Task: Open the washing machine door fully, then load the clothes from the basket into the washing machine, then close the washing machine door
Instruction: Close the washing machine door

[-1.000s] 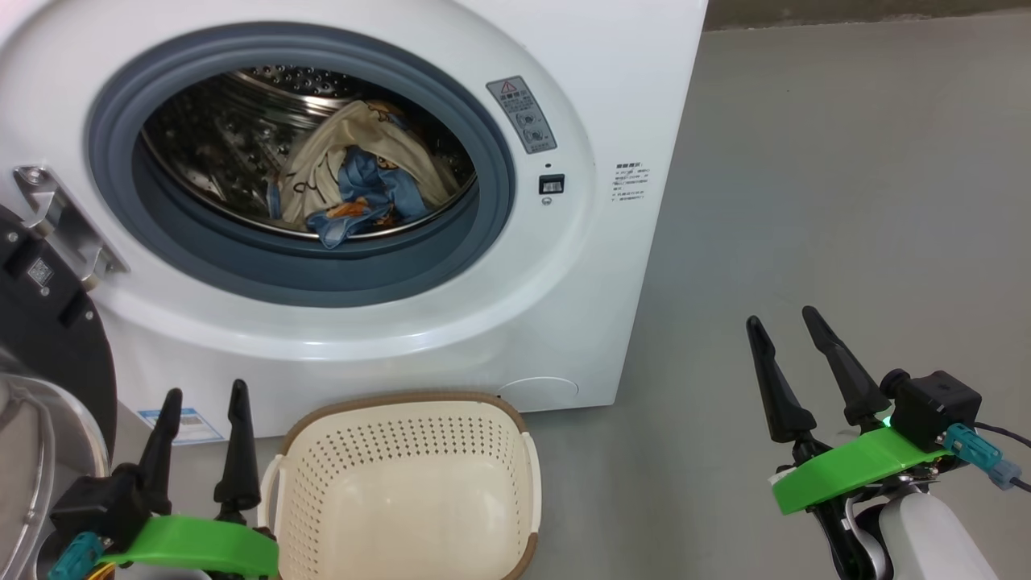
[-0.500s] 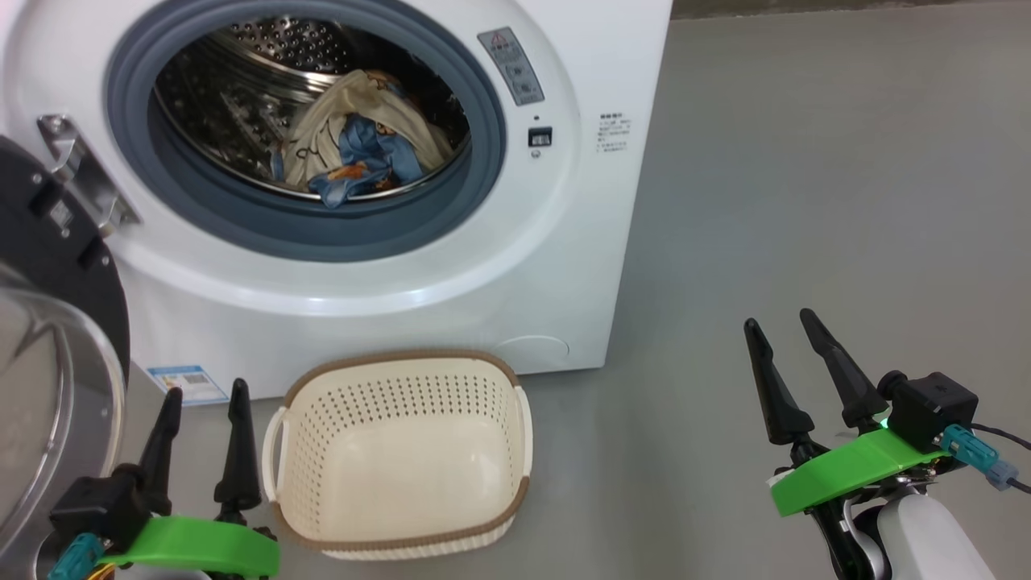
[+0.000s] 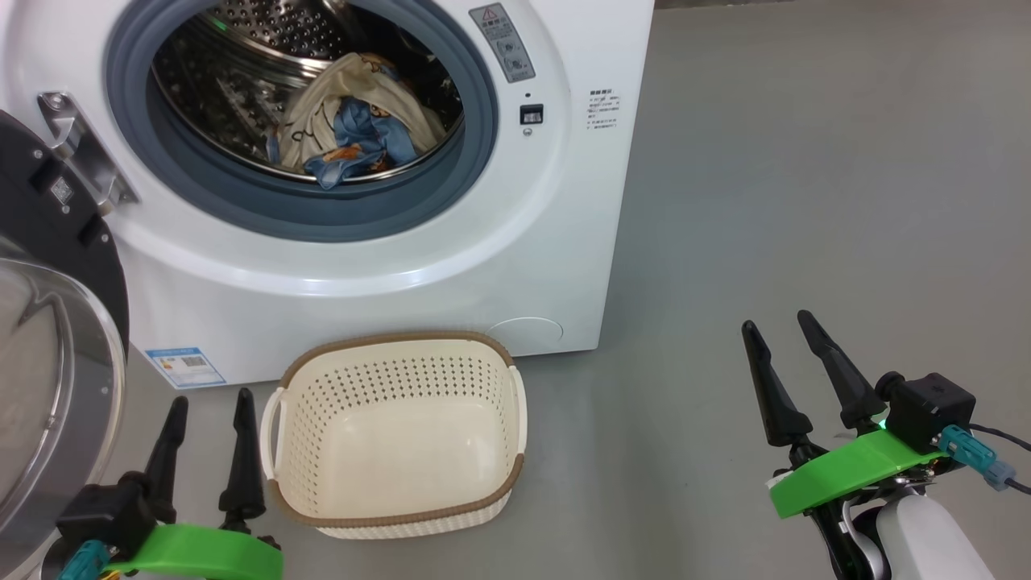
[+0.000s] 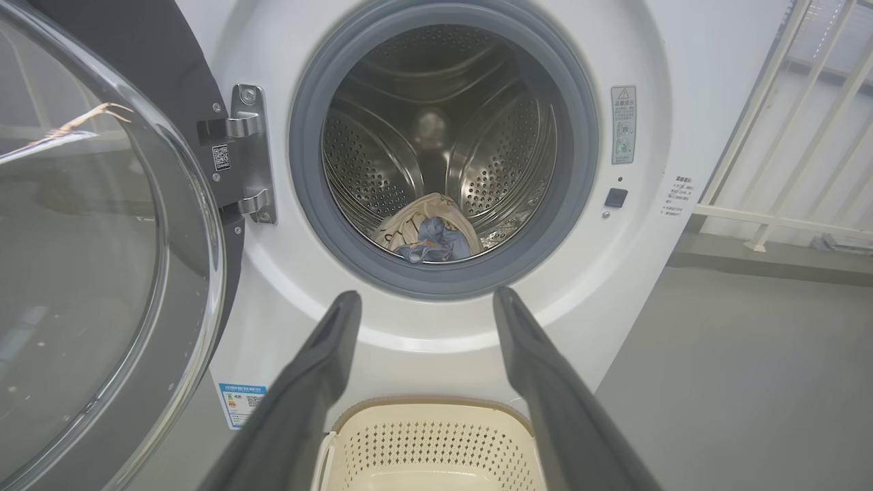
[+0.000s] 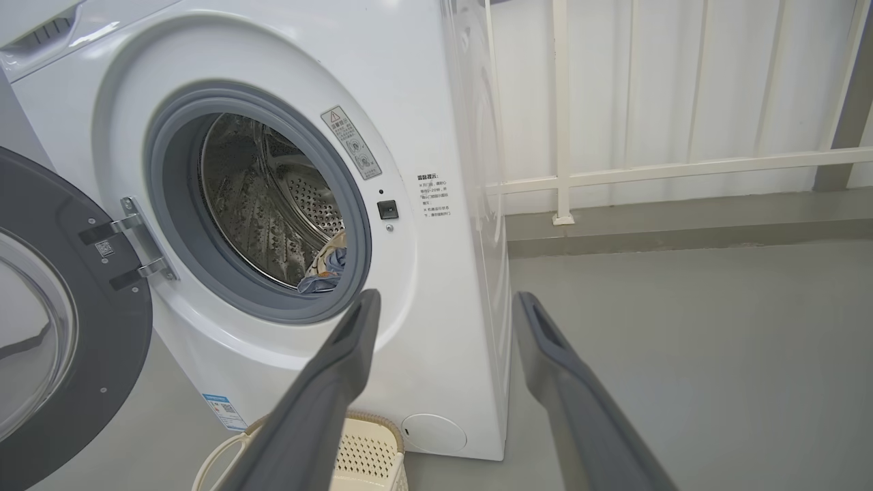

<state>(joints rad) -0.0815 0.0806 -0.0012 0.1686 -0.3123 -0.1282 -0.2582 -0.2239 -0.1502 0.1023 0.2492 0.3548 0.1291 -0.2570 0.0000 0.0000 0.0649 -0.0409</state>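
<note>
Over the last second the head view has drawn back and tipped down, so the washing machine sits higher in it and the basket shows whole; the things themselves have not moved. The clothes lie inside the drum, the basket stands empty on the floor before the machine, and the washing machine door hangs open at the machine's left edge. Loading looks done and closing remains. The left gripper hovers beside the basket's left handle, the right gripper well apart over bare floor. Both sets of jaws are released, holding nothing.
</note>
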